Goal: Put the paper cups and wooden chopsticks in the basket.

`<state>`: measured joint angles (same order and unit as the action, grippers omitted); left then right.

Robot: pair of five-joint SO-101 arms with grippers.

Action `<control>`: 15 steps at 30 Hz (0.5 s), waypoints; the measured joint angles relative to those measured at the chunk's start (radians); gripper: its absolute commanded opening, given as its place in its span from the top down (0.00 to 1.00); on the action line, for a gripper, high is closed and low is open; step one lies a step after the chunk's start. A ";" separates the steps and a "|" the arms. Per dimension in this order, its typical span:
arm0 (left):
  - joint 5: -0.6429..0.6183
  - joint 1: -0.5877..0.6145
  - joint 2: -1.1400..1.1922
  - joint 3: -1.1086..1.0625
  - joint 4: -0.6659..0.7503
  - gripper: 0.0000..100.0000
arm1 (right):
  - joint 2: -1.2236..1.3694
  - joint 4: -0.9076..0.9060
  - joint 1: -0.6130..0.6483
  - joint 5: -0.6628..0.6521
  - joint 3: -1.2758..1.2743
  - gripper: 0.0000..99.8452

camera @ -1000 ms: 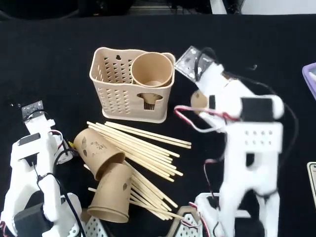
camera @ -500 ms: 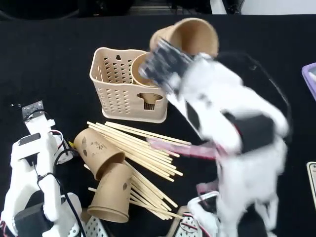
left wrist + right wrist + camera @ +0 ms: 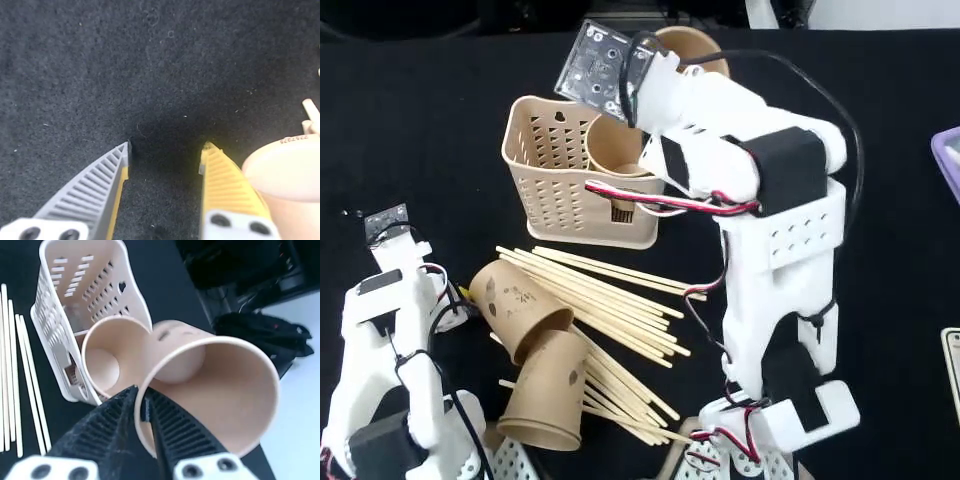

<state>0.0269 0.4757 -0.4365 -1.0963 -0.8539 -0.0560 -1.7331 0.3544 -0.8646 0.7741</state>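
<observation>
Right gripper (image 3: pixel 141 399) is pinching the rim of a paper cup (image 3: pixel 220 390), holding it tilted above the far right of the basket (image 3: pixel 55 310), where a second cup (image 3: pixel 102 367) is sitting. Levelling it mouth-up before release should help nesting. Left gripper (image 3: pixel 166 148) is resting open.

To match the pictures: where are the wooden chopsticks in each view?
High view: chopsticks spread on the table beside the basket.
Left wrist view: probably two stick ends beside a lying cup.
Right wrist view: chopsticks beside the basket.
Shared landmark, high and right wrist: the basket.
</observation>
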 measured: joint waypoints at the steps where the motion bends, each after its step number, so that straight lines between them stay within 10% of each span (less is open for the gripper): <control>1: 0.000 0.000 0.000 0.000 0.000 0.77 | 0.000 0.000 0.014 0.000 0.002 0.99; 15: 0.000 0.000 0.000 0.000 0.000 0.77 | -0.018 -0.002 0.060 0.000 -0.212 0.99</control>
<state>0.0269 0.4757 -0.4365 -1.0963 -0.8539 -0.0744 -1.7346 0.4143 -0.8646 0.5623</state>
